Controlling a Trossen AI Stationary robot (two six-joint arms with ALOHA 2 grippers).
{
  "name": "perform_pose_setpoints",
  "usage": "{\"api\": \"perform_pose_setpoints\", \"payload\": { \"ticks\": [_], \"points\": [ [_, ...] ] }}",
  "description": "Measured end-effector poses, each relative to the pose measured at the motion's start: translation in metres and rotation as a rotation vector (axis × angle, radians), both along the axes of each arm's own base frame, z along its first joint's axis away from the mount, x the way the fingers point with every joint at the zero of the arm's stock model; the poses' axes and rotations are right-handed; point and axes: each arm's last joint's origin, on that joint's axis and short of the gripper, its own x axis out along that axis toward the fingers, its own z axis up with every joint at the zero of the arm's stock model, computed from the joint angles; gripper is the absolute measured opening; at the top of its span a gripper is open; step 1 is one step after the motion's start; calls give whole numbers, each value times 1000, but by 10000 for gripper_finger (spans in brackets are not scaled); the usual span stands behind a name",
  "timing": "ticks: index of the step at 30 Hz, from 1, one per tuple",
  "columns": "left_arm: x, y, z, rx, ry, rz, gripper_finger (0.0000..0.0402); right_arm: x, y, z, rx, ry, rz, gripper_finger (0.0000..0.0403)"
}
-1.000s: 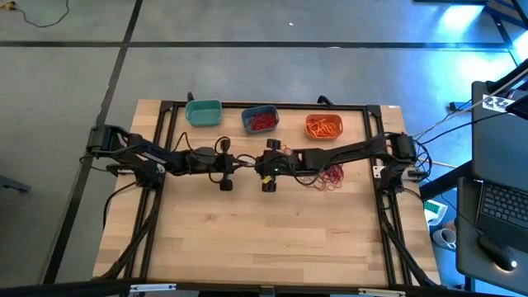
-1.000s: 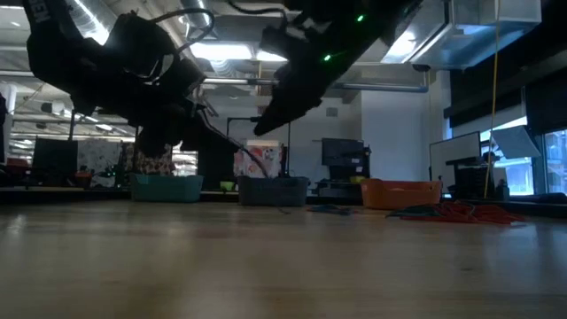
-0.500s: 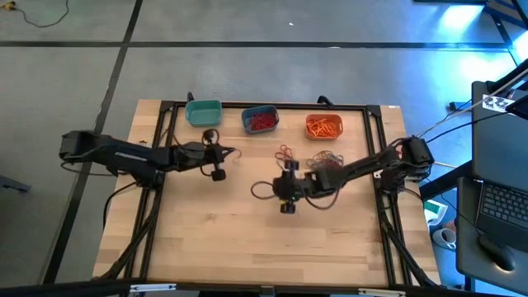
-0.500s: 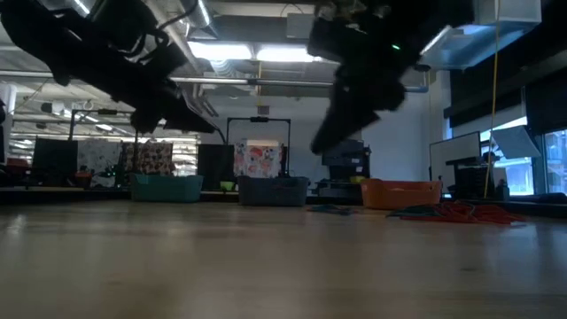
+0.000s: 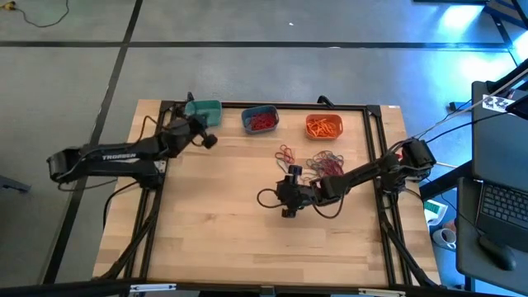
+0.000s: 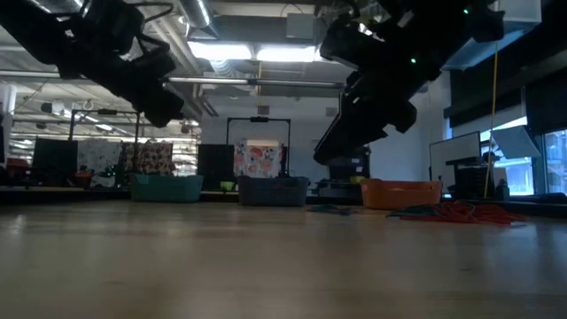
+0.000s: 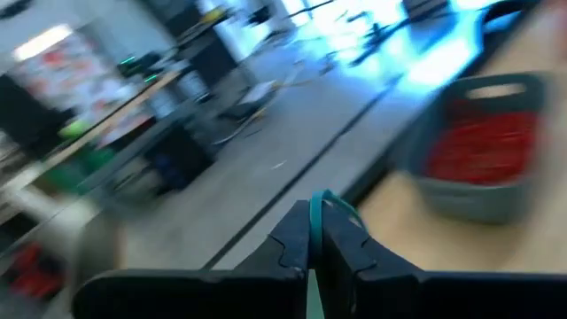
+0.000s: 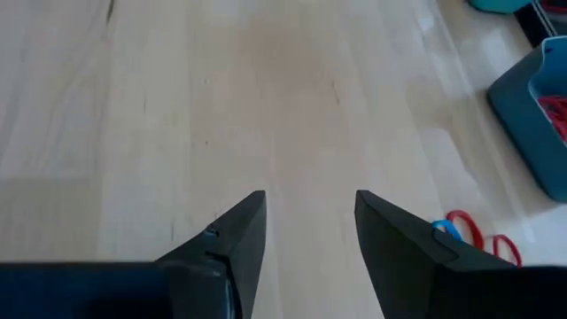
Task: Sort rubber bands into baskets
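Teal rubber band (image 7: pixel 314 213) sits pinched between the closed fingers of my left gripper (image 5: pixel 208 139), carried high so it can drop into the matching teal basket (image 5: pixel 203 110), which lies just at 12 o'clock from the fingertips. My right gripper (image 5: pixel 287 204) hovers with fingers partly open and nothing held, clear of the table (image 5: pixel 247 239). From it, the loose rubber bands (image 5: pixel 323 162) lie near, at about 1 o'clock; the slate blue basket (image 5: pixel 260 120) and orange basket (image 5: pixel 323 126) stand beyond.

Grey floor (image 5: pixel 289 66), ceiling strip lights (image 6: pixel 257 53), laptop (image 5: pixel 499 206), possibly monitors (image 6: pixel 53 159) behind.
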Motion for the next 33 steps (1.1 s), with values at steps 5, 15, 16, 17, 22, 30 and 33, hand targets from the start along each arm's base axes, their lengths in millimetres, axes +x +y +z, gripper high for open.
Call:
{"api": "perform_pose_setpoints", "payload": {
  "ticks": [5, 15, 16, 17, 22, 30, 33],
  "points": [
    [-17, 25, 3, 21, -31, 176, 5, 0, -1, 0, 4, 4, 5, 174],
    [-31, 52, -9, -100, -123, 222, 47, 0, -1, -1, -3, 9, 12, 174],
    [-31, 54, -12, -114, -114, 232, 56, 0, -1, -1, -3, 9, 12, 174],
    [-31, 56, -16, -129, -97, 242, 67, 0, -1, -1, -3, 8, 12, 174],
    [-27, 67, -15, -290, -1, 302, 120, 0, -1, -1, -7, 11, 15, 174],
    [9, 54, 17, -449, -81, 44, 147, 0, -1, -2, -11, 21, 16, 174],
    [28, 39, 21, -466, -134, -167, 147, 0, -1, -2, -11, 22, 16, 174]
  ]
}}
